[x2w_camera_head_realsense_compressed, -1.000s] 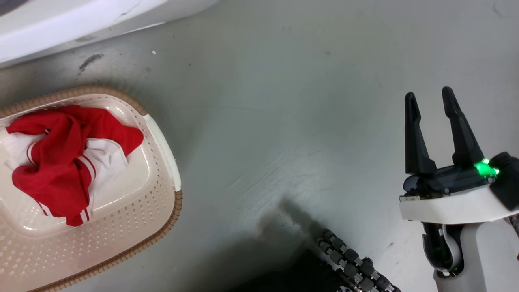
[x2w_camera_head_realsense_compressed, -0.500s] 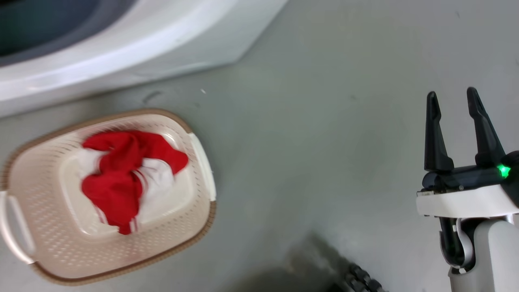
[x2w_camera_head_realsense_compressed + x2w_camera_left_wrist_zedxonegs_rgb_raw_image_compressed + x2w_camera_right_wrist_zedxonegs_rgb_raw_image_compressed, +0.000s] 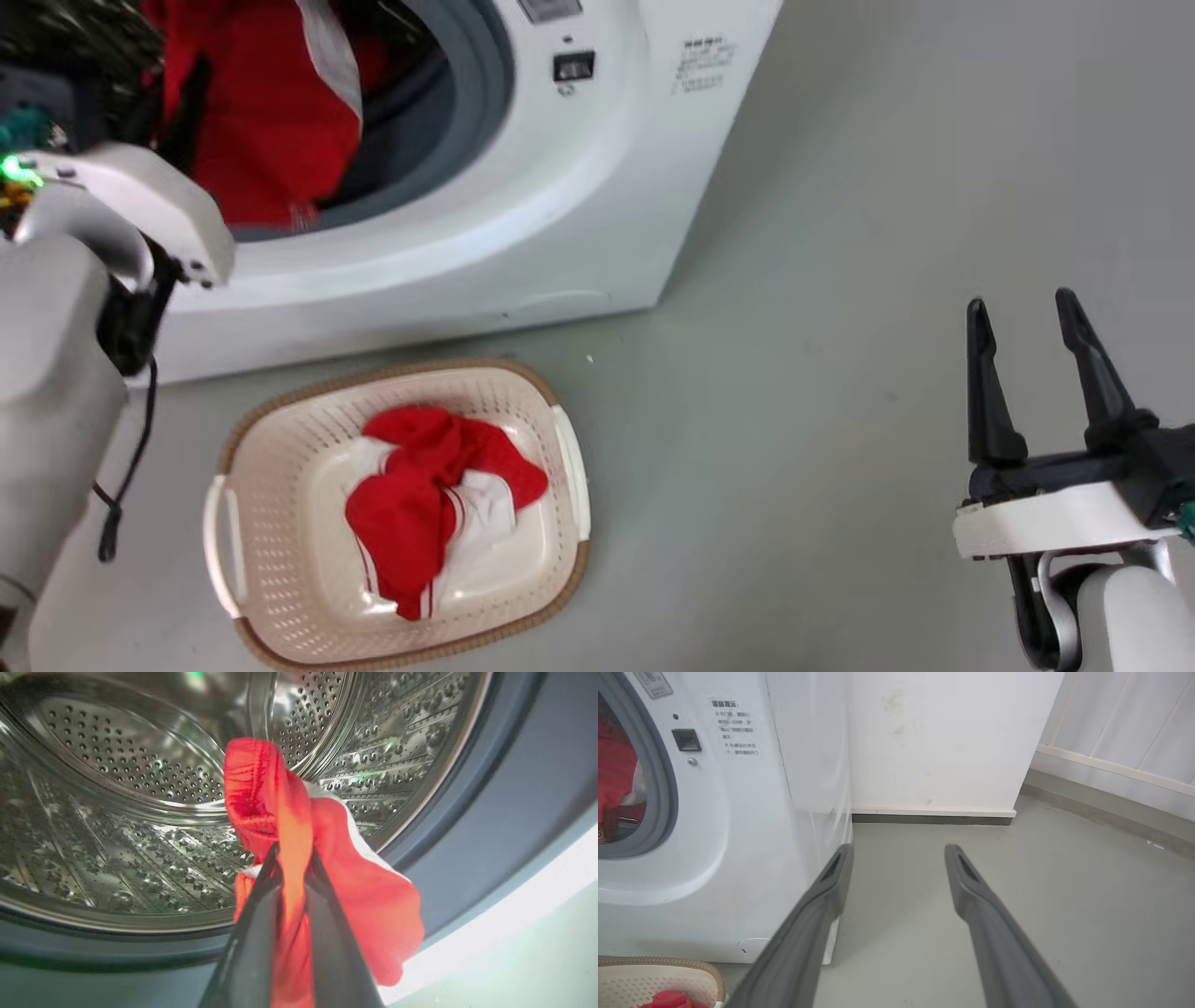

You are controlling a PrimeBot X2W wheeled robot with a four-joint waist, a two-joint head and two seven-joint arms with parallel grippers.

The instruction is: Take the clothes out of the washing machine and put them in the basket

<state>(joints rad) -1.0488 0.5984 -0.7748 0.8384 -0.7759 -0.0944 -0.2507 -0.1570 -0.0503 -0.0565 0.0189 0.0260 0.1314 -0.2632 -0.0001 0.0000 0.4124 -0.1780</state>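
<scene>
While the left claw is pinching a fold of a red garment tight between its two dark fingers, the fabric is running between them and spreading out to the right, with a white edge showing behind it. The claw is sitting at the mouth of the washing machine — the perforated steel drum is curving behind the garment, and the grey porthole seal is running past it on the right of the left wrist view. In the head view, the pale left forearm is reaching up along the left edge toward the open porthole, where red cloth with a white strip is filling much of the opening.

The basket is standing on the grey floor just in front of the washer, near its base; whether the two are touching I cannot tell. A red-and-white bundle of clothes is lying crumpled in the middle of it, below the rim.

The right claw is hovering well apart from all this at the lower right of the head view, over the floor, its fingers spread wide and empty. The right wrist view is looking past those fingers at the washer's side, a white wall and — at the bottom left — a corner of the basket.
</scene>
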